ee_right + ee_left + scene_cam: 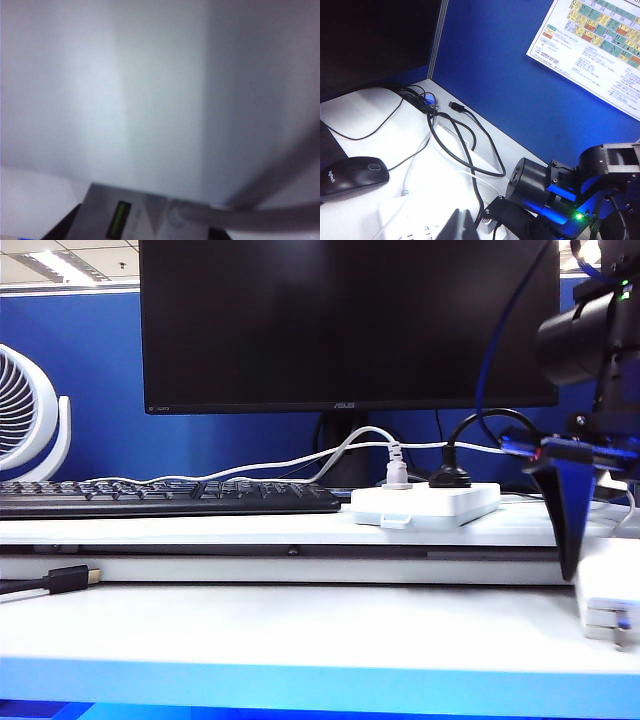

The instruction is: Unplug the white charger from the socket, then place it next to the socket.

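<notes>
While unplugged, charger (608, 592) in right claw (590, 565)

The socket (425, 504) looks smooth, slightly glossy white plastic; the keyboard (160, 498) matt black plastic.

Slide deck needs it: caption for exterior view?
Right hand holds the white charger low over the front shelf, away from the socket.
</notes>
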{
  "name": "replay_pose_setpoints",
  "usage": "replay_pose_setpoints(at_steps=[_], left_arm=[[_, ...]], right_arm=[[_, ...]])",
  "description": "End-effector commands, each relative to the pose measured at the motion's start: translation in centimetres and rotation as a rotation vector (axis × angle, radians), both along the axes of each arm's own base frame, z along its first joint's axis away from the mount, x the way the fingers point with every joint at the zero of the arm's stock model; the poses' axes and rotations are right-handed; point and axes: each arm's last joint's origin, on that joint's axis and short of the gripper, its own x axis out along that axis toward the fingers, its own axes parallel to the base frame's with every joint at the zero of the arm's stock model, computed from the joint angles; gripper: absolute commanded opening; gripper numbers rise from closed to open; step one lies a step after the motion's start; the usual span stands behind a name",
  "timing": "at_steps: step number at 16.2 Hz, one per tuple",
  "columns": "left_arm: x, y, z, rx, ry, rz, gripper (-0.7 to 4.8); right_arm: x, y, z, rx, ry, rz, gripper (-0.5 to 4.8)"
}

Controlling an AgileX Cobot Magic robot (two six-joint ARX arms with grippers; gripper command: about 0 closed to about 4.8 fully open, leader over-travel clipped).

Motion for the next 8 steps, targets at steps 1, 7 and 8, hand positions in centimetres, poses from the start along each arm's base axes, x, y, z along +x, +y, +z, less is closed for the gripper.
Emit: replay_pose_setpoints(at_steps=[1, 7, 8], left_arm=[[-0.14, 0.08, 0.5, -0.014, -0.024, -0.006, -0.05], [-0.15, 0.08, 0.5, -0.014, -0.023, -0.006, -0.05], [-0.15, 0.08, 0.5, -0.014, -0.023, -0.006, -0.05]], right_arm=[[-0.01, 0.02, 0.09, -0.002, -0.004, -0.003, 1.59], [-0.43, 0.14, 0.34, 0.068, 0.04, 0.01, 1.45], [-0.62, 0.11, 0.79, 0.076, 0.026, 0.016, 1.45]])
